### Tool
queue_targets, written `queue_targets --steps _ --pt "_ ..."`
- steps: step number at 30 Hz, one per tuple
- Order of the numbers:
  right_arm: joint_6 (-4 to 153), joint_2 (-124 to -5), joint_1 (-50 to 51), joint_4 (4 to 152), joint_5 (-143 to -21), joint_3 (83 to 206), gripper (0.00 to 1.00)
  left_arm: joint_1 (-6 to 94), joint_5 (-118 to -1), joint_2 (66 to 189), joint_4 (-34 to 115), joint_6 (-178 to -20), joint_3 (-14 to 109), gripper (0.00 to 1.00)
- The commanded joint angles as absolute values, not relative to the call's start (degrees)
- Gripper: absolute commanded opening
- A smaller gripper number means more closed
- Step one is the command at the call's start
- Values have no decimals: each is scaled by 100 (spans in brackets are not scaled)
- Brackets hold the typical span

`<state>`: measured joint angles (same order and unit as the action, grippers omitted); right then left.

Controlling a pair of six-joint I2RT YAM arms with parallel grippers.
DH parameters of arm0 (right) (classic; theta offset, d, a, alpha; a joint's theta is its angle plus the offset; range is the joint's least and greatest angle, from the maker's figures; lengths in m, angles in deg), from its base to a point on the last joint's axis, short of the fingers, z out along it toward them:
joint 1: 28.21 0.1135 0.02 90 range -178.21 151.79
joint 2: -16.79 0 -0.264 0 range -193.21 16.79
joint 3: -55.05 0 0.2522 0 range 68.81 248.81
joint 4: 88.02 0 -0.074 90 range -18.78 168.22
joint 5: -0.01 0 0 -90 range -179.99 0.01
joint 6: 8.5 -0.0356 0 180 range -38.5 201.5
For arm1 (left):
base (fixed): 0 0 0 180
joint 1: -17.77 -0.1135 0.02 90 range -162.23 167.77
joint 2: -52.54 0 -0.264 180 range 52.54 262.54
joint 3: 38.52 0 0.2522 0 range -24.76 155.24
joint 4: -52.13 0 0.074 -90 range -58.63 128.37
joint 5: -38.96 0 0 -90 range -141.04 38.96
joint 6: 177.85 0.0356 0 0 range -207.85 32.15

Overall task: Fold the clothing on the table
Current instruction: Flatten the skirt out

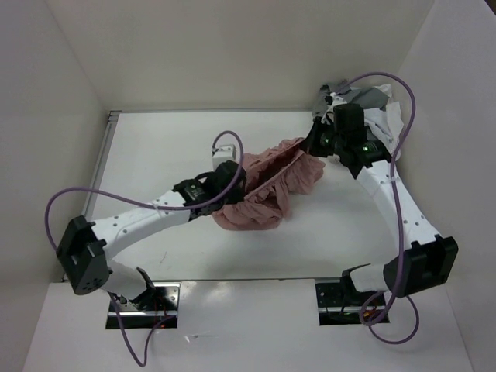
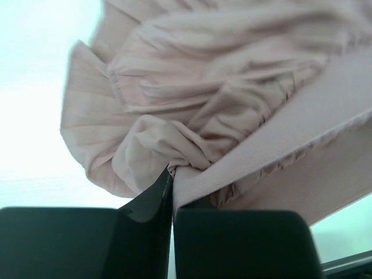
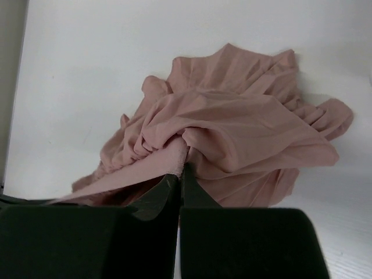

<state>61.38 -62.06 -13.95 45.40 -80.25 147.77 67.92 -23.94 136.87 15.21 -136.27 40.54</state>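
The left arm's black fingers (image 2: 152,197) pinch the near-left side of the crumpled dusty-pink soft fabric garment (image 1: 263,190) bunched at the middle of the flat white desk (image 1: 155,155), while the right arm's black fingers (image 3: 163,195) clamp its far side.

The left arm (image 1: 139,213) reaches forward-right and the right arm (image 1: 391,198) forward-left, toward each other. The left gripper (image 2: 172,174) and right gripper (image 3: 181,168) each pinch the clothing (image 3: 232,122), jaws pressed together.
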Motion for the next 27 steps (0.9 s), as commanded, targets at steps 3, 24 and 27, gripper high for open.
queue_targets --steps 3,24,27 --pt "6154 -5002 -1310 4694 -8190 14266 0 6235 -2396 12489 1034 -12979 4458 0" --pt "6234 -3865 -888 3268 -6467 13430 0 5707 -3635 12134 4 -12239 4468 0" --pt "6181 -4322 -888 3715 -6676 13429 0 5330 -3837 12714 470 -11993 4415 0"
